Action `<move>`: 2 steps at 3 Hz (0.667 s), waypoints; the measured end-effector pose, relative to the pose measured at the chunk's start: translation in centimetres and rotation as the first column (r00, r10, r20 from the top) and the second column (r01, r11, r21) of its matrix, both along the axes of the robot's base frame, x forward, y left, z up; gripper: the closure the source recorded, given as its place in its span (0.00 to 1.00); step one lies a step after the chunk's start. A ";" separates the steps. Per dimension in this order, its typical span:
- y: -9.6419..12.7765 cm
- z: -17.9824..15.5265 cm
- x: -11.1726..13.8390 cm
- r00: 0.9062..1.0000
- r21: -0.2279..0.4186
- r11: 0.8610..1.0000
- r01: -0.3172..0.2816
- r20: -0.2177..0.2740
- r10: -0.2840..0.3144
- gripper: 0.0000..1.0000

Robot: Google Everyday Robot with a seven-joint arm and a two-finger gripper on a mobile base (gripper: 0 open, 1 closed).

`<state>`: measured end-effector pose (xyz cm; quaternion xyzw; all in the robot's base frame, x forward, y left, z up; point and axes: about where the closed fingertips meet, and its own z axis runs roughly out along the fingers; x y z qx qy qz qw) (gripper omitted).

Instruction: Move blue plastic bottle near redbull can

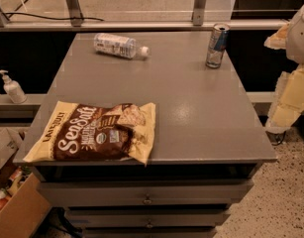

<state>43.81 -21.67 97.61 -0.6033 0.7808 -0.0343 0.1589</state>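
Note:
The blue plastic bottle lies on its side at the far left of the grey table top, white cap pointing right. The redbull can stands upright at the far right of the table, well apart from the bottle. My arm and gripper show as pale cream parts at the right edge of the view, beside the table's right side and off its surface, far from both the bottle and the can.
A yellow and brown Sea Salt chip bag lies at the table's front left. A white pump dispenser stands on a ledge to the left. A cardboard box sits on the floor at lower left. Drawers are below the top.

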 end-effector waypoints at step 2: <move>0.6 0.2 0.6 0.999 0.015 1.000 -0.027 0.025 0.026 0.00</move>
